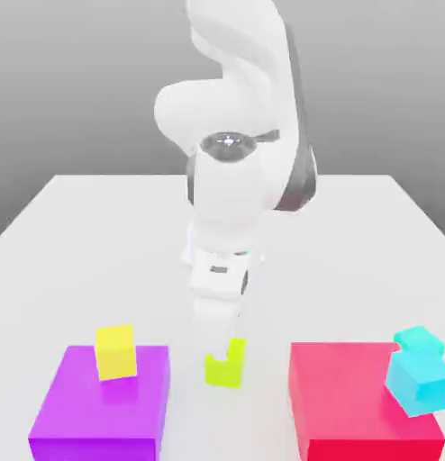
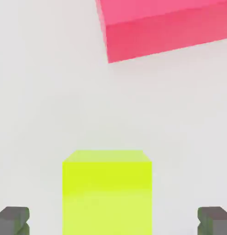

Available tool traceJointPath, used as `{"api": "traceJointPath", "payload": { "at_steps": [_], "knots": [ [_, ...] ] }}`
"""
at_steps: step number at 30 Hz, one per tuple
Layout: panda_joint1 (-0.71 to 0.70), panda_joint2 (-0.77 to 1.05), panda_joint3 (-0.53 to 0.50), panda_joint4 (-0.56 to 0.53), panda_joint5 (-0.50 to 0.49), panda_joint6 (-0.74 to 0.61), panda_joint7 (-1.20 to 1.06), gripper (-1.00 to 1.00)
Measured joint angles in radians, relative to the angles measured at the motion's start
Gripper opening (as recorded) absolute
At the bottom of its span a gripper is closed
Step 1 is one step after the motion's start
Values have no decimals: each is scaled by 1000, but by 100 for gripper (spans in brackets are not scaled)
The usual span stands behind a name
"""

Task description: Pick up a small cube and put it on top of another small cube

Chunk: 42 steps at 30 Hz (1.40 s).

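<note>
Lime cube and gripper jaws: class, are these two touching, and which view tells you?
Apart. The hand view shows it: the lime cube sits between the open jaws, with bare white surface visible on either side of it.

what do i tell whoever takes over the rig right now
Tool: open, fingertips on either side of the lime cube, with gaps showing between; nothing held.
Lime cube: on the table, between the purple block and the red block.
Cyan cube: at the red block's edge on the exterior view's right, a greener cube just behind it.
Done: tool lined up over the lime cube, by the look of it.
Left: close on it, lift, set it on the cyan cube, let go.
</note>
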Motion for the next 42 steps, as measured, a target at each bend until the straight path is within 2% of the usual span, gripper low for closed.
{"api": "traceJointPath", "payload": {
  "at_steps": [3,4,10,12,15,19,25,37,42],
  "knots": [
    [-115,108,127,20,56,89,-44,0],
    [-133,126,146,23,62,105,-49,-100],
    [-142,135,156,25,65,110,-51,-100],
    [-117,97,126,17,46,78,-36,-100],
    [-73,-2,60,-2,-43,-1,29,-100],
    [-88,-134,42,-22,-153,-111,120,-100],
    [19,-140,106,104,-194,-215,163,-100],
    [393,-99,304,288,-152,-385,-131,-100],
    [413,32,290,304,-187,-271,-135,-100]
  ]
}}
